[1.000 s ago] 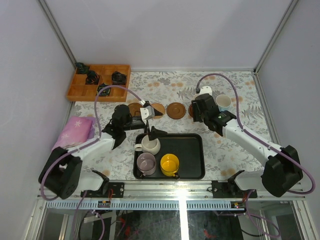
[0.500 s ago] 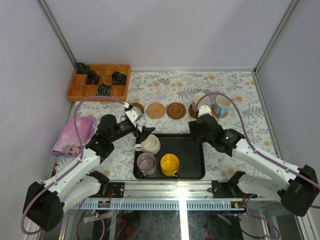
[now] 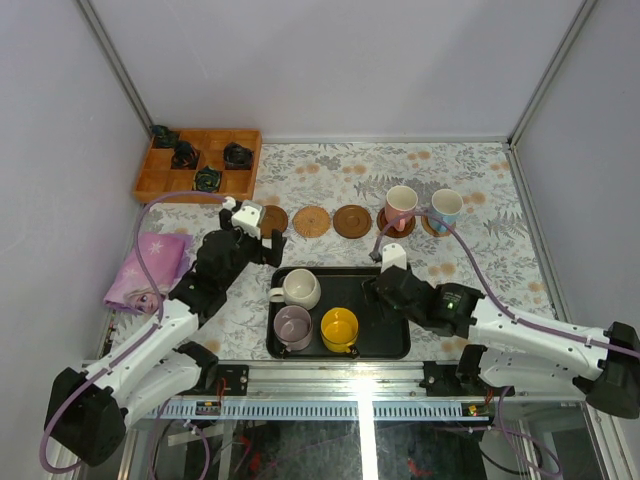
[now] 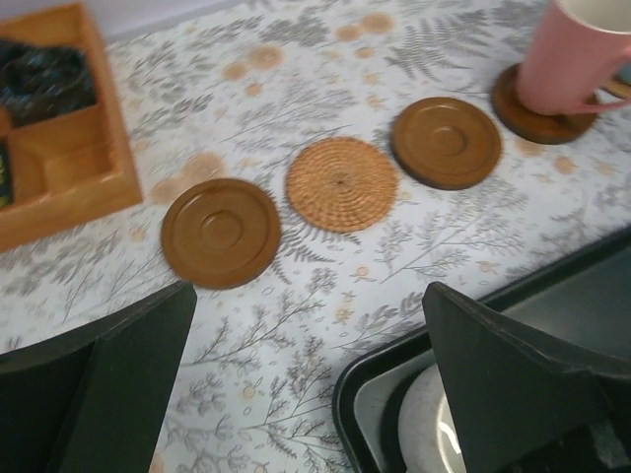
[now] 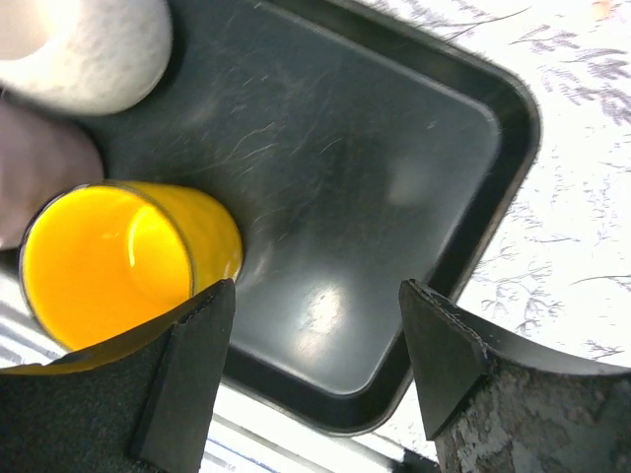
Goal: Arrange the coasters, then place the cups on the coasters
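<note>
Five coasters (image 3: 352,221) lie in a row beyond the black tray (image 3: 380,337). Pink cup (image 3: 401,205) and blue-handled cup (image 3: 446,207) stand on the two rightmost. Cream cup (image 3: 300,288), lilac cup (image 3: 293,326) and yellow cup (image 3: 339,328) sit in the tray. Left gripper (image 4: 308,296) is spread wide and empty, over the floral cloth (image 3: 330,170) left of the tray. Right gripper (image 5: 315,291) has jaws apart, empty, above the tray near the yellow cup.

At your ten o'clock, a wooden compartment box (image 3: 197,165) holds dark bundles (image 3: 237,154). At nine lies a pink cloth (image 3: 150,268). At six, a black tray (image 3: 380,342) sits on the floral table (image 3: 480,170).
</note>
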You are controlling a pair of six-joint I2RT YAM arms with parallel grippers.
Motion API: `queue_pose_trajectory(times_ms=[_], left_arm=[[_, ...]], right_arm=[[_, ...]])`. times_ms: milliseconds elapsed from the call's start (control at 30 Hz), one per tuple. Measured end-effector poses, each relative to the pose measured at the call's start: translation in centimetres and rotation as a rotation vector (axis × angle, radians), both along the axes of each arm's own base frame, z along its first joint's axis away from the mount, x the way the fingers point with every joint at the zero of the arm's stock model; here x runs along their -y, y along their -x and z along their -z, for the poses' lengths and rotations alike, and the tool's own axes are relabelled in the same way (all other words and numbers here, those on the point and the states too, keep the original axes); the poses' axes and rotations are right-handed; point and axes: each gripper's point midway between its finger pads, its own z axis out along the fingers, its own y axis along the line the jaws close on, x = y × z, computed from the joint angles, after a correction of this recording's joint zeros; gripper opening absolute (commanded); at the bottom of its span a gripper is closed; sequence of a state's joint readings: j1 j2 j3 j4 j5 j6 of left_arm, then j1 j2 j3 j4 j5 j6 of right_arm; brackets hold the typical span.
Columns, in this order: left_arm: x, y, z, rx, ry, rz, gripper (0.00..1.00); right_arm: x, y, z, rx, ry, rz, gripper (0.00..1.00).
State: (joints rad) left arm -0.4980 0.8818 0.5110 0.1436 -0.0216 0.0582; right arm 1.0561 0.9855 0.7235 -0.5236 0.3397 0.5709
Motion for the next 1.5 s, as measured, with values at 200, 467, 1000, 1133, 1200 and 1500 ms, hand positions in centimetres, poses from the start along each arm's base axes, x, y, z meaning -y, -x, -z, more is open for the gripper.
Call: queue_pose_trajectory(times_ms=[200, 467, 1000, 1133, 1200, 1500], left_arm=[[-2.8, -1.1, -0.5, -0.019, 0.023, -0.203, 1.00], [-5.9, -2.3, -3.1, 0.009, 0.119, -0.445, 1.00], [-8.2, -3.2, -1.4, -0.076, 0.031, -0.624, 1.00], [-8.2, -3.1, -1.5, -0.077, 0.041, -0.626, 1.00], [-8.3, -3.0, -1.7, -0.073, 0.055, -0.627, 1.00], [-8.5, -2.2, -2.1, -0.058, 0.094, -0.622, 1.00]], right_arm=[[-2.1, 3.6, 0.3, -0.012, -0.010, -0.123, 0.81], [-3.1, 6.9, 0.7, -0.022, -0.019, -0.244, 0.85], [-4.7, 8.6, 2.9, -0.062, 0.054, -0.312, 0.83], [-4.9, 8.8, 3.3, -0.080, 0.069, -0.321, 0.83], [-5.0, 8.9, 3.3, -0.086, 0.070, -0.324, 0.82], [-5.2, 9.2, 3.9, -0.112, 0.081, -0.324, 0.70]])
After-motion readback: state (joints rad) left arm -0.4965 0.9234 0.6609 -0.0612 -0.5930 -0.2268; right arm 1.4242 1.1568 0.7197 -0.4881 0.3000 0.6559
